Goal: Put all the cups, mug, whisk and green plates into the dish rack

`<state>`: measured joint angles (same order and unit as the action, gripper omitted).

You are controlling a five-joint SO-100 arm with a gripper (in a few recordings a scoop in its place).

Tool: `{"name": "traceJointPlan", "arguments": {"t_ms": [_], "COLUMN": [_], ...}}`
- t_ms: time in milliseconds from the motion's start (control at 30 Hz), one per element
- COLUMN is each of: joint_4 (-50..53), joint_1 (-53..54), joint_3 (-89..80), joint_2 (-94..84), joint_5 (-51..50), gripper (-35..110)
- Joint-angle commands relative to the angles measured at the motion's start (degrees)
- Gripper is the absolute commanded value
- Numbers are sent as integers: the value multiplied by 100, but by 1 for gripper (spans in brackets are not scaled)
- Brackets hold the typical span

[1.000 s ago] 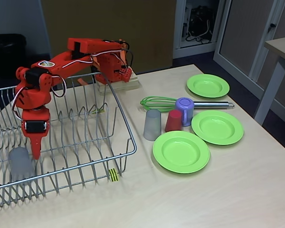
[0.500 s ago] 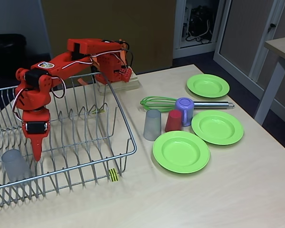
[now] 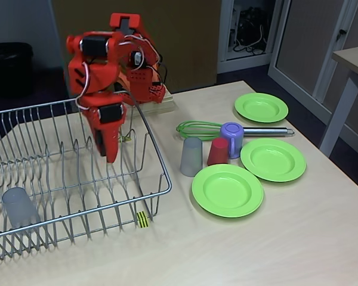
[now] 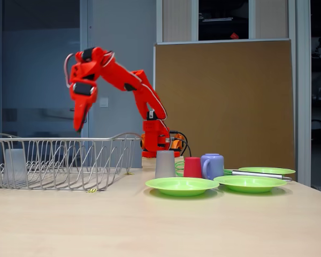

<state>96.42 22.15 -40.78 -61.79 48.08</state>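
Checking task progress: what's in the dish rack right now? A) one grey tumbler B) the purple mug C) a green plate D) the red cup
A: a single grey tumbler stands in the dish rack at its near-left corner, while the red cup, purple mug and green plates sit on the table.

Rack (image 3: 77, 179): shiny silver wire. Plates (image 3: 227, 189): glossy green plastic. Tumbler (image 3: 191, 157): translucent grey plastic. Arm (image 3: 101, 65): matt red plastic. Table (image 3: 256, 250): smooth pale wood-look top.
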Motion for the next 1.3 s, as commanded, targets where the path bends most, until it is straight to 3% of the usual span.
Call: {"name": "traceJointPlan", "arguments": {"t_ms": [0, 200, 500, 967, 1267], "joint_4": [-18, -237, -2013, -3182, -3823], "joint_1": [-466, -1626, -2936, -3577, -3814], "joint_3": [-1178, -3533, -6829, -7787, -7629], "joint_2": [-1459, -2909, -3973, -3533, -2883], "joint_5": [-316, -2039, -4535, -5379, -4913], "gripper": [11, 29, 41, 38, 12]}}
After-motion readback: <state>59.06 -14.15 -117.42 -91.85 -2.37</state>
